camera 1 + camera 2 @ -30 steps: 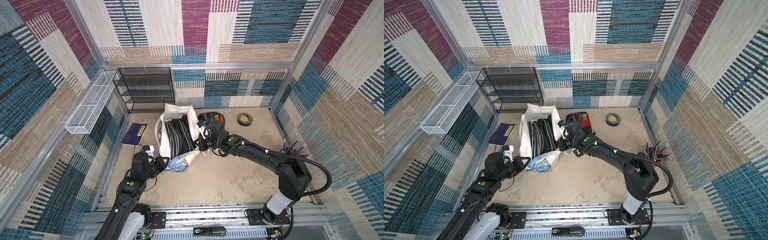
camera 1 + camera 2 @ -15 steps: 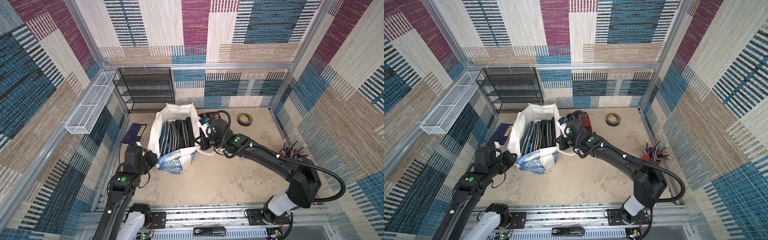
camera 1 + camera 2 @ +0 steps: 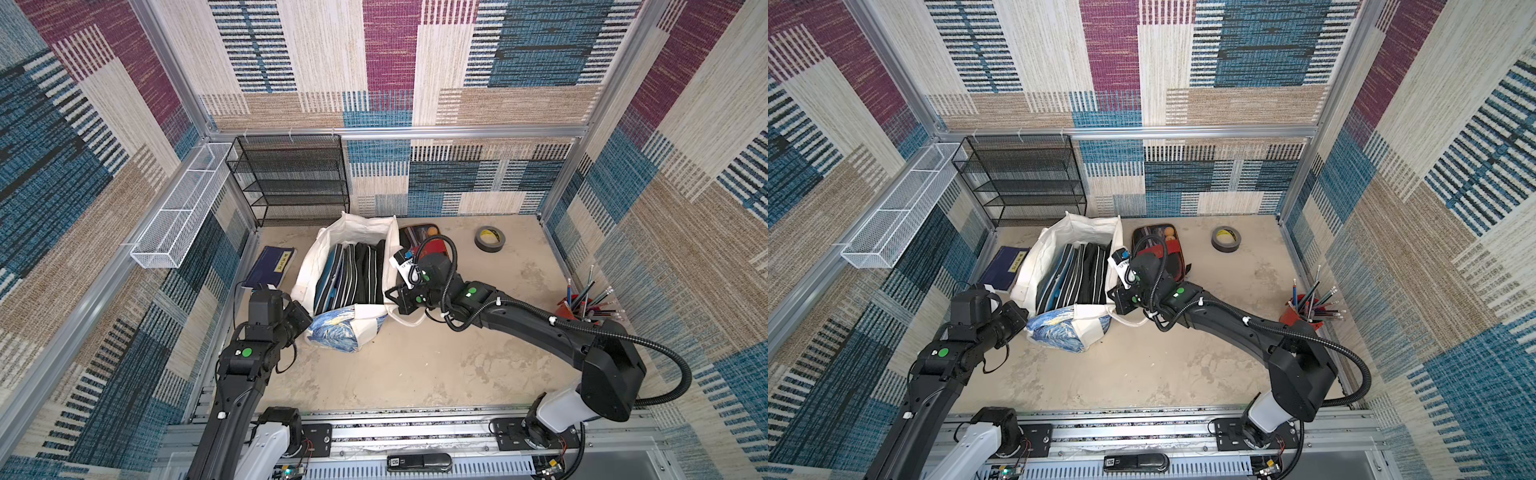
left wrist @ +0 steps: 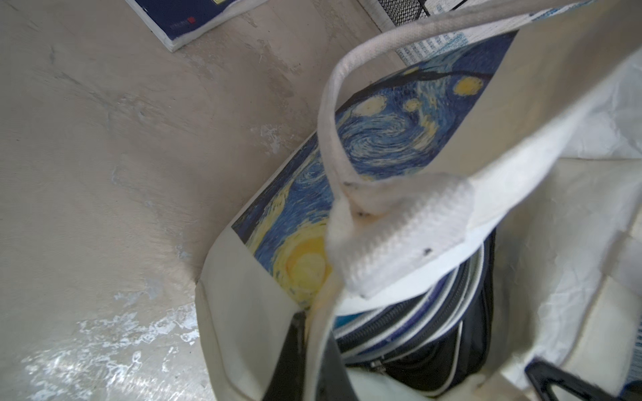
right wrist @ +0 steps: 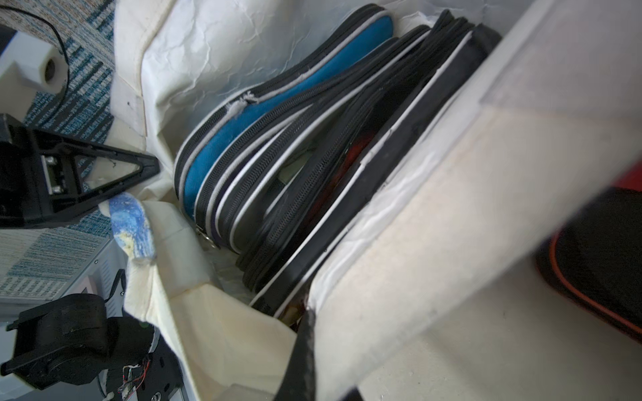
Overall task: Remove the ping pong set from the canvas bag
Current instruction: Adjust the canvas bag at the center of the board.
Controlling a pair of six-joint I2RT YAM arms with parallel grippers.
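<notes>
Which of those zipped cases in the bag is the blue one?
The outermost case, on the side of the canvas bag nearest the navy book; the rest are dark.

Ping pong case half behind the right arm — blue book partly beyond the left wrist view's edge

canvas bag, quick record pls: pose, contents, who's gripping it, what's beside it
pose: canvas bag upright, mouth open, print side toward the robot
contents: zipped cases on edge, black and blue
grips: left gripper and right gripper shut on its near rim, one per corner
beside: open red case with orange ball, navy book
</notes>
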